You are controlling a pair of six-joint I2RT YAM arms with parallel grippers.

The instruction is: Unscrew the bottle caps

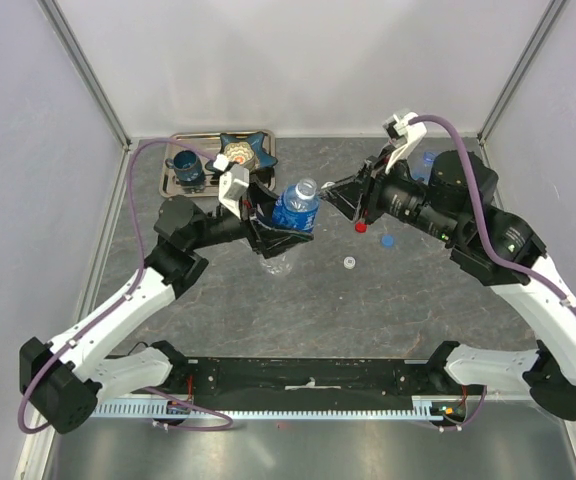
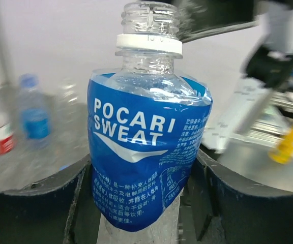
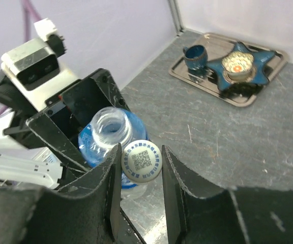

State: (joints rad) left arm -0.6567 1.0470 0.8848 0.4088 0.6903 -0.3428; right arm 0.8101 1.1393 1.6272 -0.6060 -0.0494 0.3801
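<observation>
- Blue-labelled bottle (image 2: 149, 152): upright, mid-surface, a little left of centre, held in the left tool (image 2: 146, 213). Neck threads bare, mouth open.
- Left tool: jaws part-closed, one on each side of the lower body, clamping the bottle. Label creased where it is squeezed.
- Right tool (image 3: 141, 170): pinched almost shut on a white cap (image 3: 141, 161), gripped across its rim. Cap sits just beside the bottle mouth and appears clear of the threads.
- Handling, by judgement: bottle is thin, soft plastic, likely light, dents easily. Take it low on the body, firm but not crushing. Cap is small, stiff and probably slick, so grip it edge to edge.
- Pose: left arm reaches in from near left, right arm from the right. Both wrists face each other over the surface.
- Loose on the surface, right of the bottle: red cap (image 1: 361, 227), blue cap (image 1: 388, 240), second white cap (image 1: 349, 263).
- Clear part just near of the label is the held bottle's own lower end.
- Far left: tray (image 3: 212, 47) with mug (image 3: 194, 56) and star dish (image 3: 243, 68).
</observation>
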